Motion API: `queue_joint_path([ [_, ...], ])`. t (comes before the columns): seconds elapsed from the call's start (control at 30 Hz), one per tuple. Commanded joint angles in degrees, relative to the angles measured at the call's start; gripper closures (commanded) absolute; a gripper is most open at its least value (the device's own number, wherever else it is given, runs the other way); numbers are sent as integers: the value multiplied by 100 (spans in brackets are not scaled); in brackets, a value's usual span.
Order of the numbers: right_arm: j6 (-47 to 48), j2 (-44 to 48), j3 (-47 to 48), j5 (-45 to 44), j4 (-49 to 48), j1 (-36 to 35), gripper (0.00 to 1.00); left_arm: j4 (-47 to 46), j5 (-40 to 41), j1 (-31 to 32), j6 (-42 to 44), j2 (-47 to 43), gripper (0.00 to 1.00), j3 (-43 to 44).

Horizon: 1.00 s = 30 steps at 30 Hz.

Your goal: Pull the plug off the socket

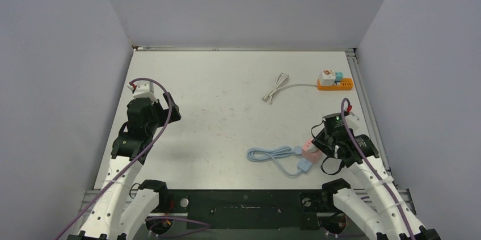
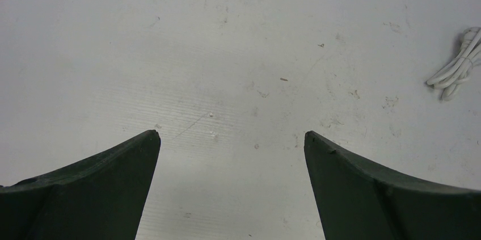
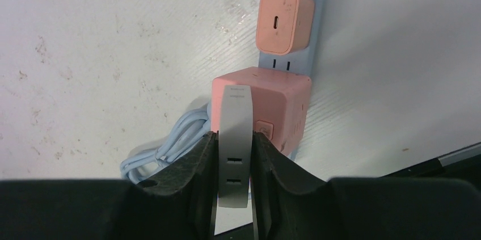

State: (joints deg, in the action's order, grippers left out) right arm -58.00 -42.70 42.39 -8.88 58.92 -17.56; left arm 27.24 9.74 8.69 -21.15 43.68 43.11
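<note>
**Figure.** Plug extraction, grip stage. The right tool [image 3: 233, 138] is closed on a flat grey plug [image 3: 233, 109], with one finger pressed against each broad face. The plug stands against the pink socket cube [image 3: 278, 98] at about 4 o'clock on the bench [image 1: 227, 109]. The pictures do not show whether its pins are seated. A peach charger [image 3: 283, 21] occupies the neighbouring outlet with no prongs showing, and the blue cable [image 3: 170, 149] lies coiled just beside the cube. The left tool [image 2: 230, 135] is open over bare bench near 9 o'clock, well apart from the socket.

The pull is probably best made straight along the pin axis without twisting. The cube looks light and is not held down, so it may lift with the plug. Bracing it with the free tool would likely help.

The fine print near the plug's upper end is too small to read, and no brand can be made out.
</note>
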Motion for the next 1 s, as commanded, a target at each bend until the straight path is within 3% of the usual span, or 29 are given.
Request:
queue_joint_path([
  [0.0,285,-149,111,506,-498,-196,95,-96,-111,28,71,-45,4,66],
  [0.27,251,-528,194,224,-1207,-1323,95,-99,-139,23,86,-27,4,65],
  [0.67,417,-2348,1063,-451,-2867,-3841,95,-156,-197,17,98,-30,4,52],
  [0.97,979,-3285,1566,116,-4227,-4219,95,-161,-193,27,115,42,4,33],
])
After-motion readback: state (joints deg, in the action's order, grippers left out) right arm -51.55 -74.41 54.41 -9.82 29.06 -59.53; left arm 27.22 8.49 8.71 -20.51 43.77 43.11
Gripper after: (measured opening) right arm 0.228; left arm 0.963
